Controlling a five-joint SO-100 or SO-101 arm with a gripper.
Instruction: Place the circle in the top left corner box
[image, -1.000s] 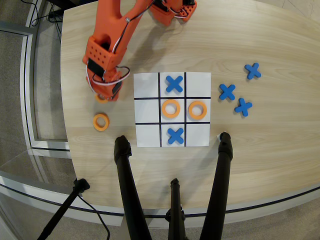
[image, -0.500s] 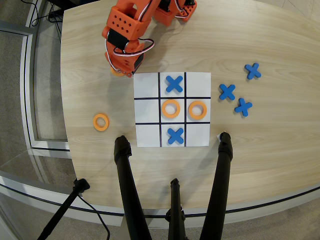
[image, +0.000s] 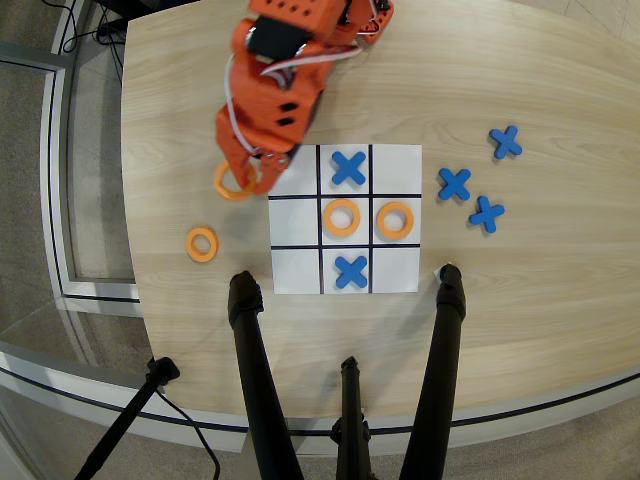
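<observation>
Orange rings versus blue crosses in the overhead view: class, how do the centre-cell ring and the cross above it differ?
The centre ring is orange, the top-middle cross blue. The ring is round with an open hole; the cross is solid and X-shaped. Both lie flat inside grid sheet cells, similar in size.

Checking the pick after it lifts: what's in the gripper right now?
An orange ring is held in the gripper above the wooden table, just left of the white grid sheet. The fingers cover its upper right part.

Tool (image: 250, 172) hides pt of circle (image: 229, 186); arm cut off at top.
</observation>
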